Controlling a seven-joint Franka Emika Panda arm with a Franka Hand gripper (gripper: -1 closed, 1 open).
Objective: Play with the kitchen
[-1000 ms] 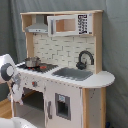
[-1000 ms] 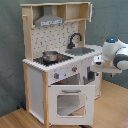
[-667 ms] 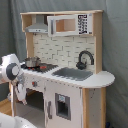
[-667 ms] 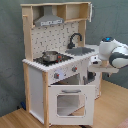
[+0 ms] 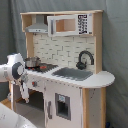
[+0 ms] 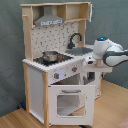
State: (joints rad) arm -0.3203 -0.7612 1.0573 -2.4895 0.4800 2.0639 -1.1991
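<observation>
- The kitchen (image 5: 67, 75) (image 6: 57, 65) is seen standing upright on a wooden floor (image 6: 112, 107) in front of a grey curtain (image 5: 115, 45) in both exterior views.
- A metal pot (image 6: 50, 55) is set on the stovetop, beside the sink (image 5: 72, 74) and the black faucet (image 5: 85, 59).
- The white arm (image 5: 12, 70) (image 6: 110, 52) is held out in front of the kitchen, away from the knobs.
- The gripper (image 5: 24, 92) is pointed downward in front of the cabinet; its fingers are spread.
- The oven door (image 6: 70, 102) is seen open, with open floor left before it.
</observation>
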